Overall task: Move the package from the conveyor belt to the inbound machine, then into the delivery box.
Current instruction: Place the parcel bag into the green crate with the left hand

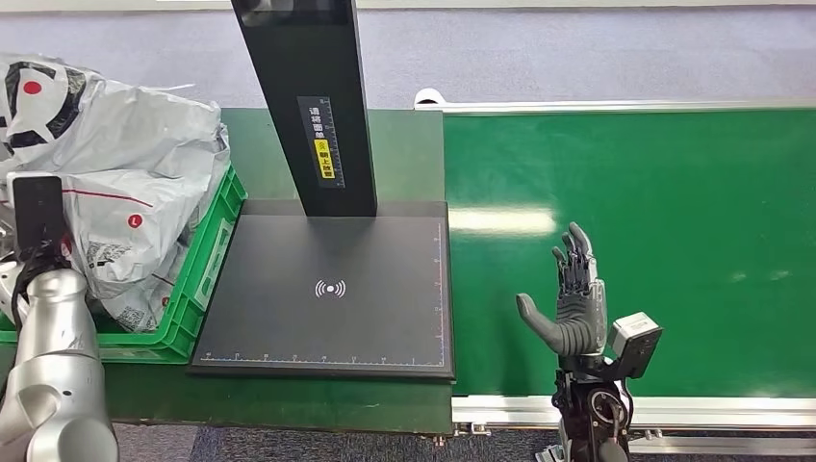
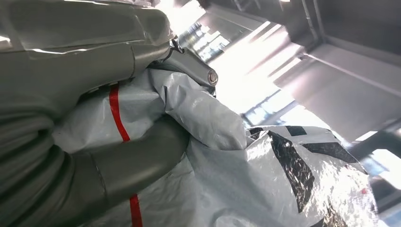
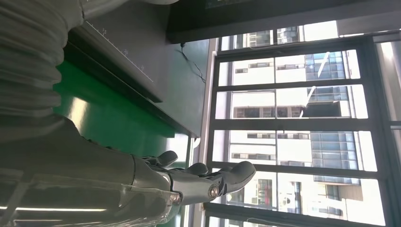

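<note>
here, left robot hand point(image 2: 94, 142) gripping grey package point(image 2: 213, 156), right robot hand point(image 1: 575, 306) upright, fingers spread

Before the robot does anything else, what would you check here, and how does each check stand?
1. Left hand on a grey plastic package over the green plastic crate: ok, the thumb lies across the bag.
2. Package let go into the crate: cannot tell.
3. Black flat scanner plate bare for the next parcel: ok.
4. Right hand free, fingers apart, over the green conveyor belt: ok.
5. A next package within reach on the belt: not ok, the visible belt carries none.
6. Room in the crate: cannot tell, bags heap above its rim.
</note>
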### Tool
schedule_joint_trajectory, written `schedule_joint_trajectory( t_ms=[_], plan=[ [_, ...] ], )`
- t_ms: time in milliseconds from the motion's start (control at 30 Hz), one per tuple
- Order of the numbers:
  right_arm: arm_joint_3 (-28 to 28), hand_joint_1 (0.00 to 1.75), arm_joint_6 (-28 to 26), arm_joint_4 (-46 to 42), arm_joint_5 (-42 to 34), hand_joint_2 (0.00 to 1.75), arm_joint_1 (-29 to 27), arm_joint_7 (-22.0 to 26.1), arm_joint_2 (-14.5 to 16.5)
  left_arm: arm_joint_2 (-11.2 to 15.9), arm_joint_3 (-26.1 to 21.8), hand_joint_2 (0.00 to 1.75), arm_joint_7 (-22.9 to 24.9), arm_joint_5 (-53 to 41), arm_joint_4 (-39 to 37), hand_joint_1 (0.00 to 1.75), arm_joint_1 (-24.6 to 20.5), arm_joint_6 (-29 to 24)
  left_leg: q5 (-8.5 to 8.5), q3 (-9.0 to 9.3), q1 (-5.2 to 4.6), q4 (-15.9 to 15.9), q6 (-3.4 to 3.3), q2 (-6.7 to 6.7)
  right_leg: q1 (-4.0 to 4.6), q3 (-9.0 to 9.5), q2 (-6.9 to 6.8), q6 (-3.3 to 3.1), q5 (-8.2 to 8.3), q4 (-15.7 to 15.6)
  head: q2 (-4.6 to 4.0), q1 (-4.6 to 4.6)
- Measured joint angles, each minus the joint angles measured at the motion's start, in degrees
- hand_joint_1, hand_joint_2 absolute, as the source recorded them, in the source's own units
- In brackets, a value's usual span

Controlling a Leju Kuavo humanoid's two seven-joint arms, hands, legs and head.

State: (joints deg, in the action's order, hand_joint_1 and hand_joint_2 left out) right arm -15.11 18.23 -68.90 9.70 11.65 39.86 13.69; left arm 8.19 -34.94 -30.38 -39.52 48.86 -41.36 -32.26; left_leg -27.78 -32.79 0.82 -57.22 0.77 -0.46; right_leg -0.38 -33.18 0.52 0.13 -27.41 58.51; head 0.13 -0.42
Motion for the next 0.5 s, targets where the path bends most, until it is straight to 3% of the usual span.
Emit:
schedule_joint_trajectory(
  t_ms=[167, 200, 300, 333, 500],
  plan=[
    [-0.3, 0.0, 0.1, 0.5, 0.4, 1.75, 0.7, 0.0, 0.0, 1.9, 0.0, 1.75, 1.8, -4.1, -6.5, 1.4, -1.2, -1.4, 0.0, 0.0, 0.01, 0.0, 0.0, -0.01, 0.01, -0.01, 0.0, 0.0, 0.0, 0.0, 0.0, 0.0],
    [-0.4, 0.0, 0.1, 0.7, 0.4, 1.75, 0.8, 0.0, 0.0, 2.1, 0.0, 1.75, 1.8, -4.3, -7.3, 1.27, -1.3, -1.4, 0.0, 0.0, 0.01, 0.0, 0.0, -0.01, 0.01, -0.01, 0.0, 0.0, 0.0, 0.0, 0.0, 0.01],
    [-0.6, 0.0, 0.1, 1.1, 0.5, 1.75, 1.1, 0.0, 0.0, 2.5, 0.0, 1.75, 1.8, -4.8, -8.9, 0.27, -1.5, -1.4, 0.0, 0.0, 0.01, 0.0, 0.0, -0.01, 0.01, -0.01, -0.01, 0.0, 0.0, 0.0, 0.0, 0.01],
    [-0.6, 0.0, 0.1, 1.2, 0.5, 1.75, 1.2, 0.0, 0.0, 2.5, 0.0, 1.75, 1.8, -4.9, -9.2, 0.05, -1.6, -1.1, 0.0, 0.0, 0.0, 0.0, 0.0, -0.02, 0.0, -0.01, -0.01, 0.0, 0.0, 0.0, 0.0, 0.01],
    [-0.9, 0.0, -0.1, 1.8, 0.9, 1.75, 1.5, 0.0, 0.1, 2.0, -0.1, 1.75, -0.3, -3.6, -9.3, 0.0, -1.5, 3.3, 0.0, 0.0, 0.0, 0.0, 0.0, -0.04, 0.0, 0.0, -0.01, 0.0, 0.0, 0.0, 0.0, 0.01]
  ],
)
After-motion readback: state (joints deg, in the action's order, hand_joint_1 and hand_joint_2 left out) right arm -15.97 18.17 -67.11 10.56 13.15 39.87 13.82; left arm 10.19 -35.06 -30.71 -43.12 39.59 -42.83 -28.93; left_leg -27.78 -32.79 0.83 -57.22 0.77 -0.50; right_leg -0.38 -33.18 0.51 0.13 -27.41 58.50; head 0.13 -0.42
